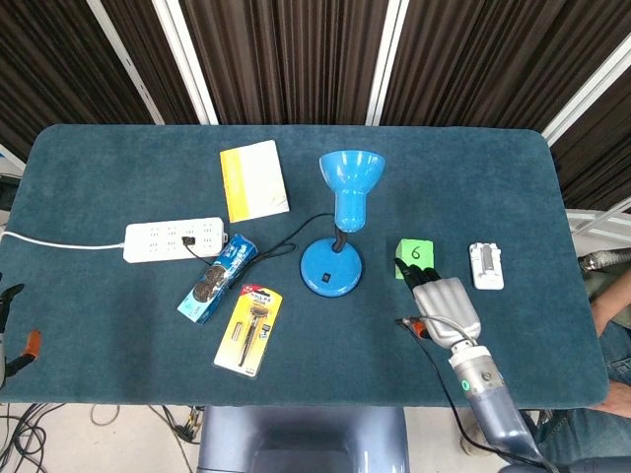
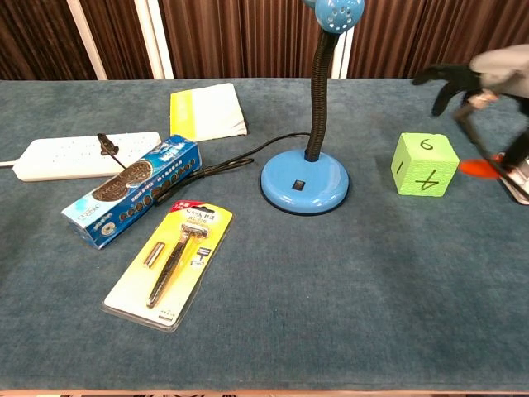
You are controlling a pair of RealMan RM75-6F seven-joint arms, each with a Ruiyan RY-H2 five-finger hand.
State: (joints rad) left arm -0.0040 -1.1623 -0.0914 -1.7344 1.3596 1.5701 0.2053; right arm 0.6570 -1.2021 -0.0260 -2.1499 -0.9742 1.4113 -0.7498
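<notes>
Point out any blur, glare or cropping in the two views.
Head view: evenly lit, sharp, no glare; the right hand is crisp beside the green cube. Chest view: that hand is motion-smeared and cut by the right edge; the blue desk lamp loses its shade at the top.

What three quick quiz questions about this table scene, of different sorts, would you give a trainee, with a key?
1. True or false: the blue gooseneck desk lamp stands upright on the table.
2. Which number shows on the top face of the green foam cube? A) 2 B) 6 C) 9
3. Fill in: the lamp's black cord plugs into the white ____.

Key:
1. True.
2. B.
3. Power strip.
</notes>
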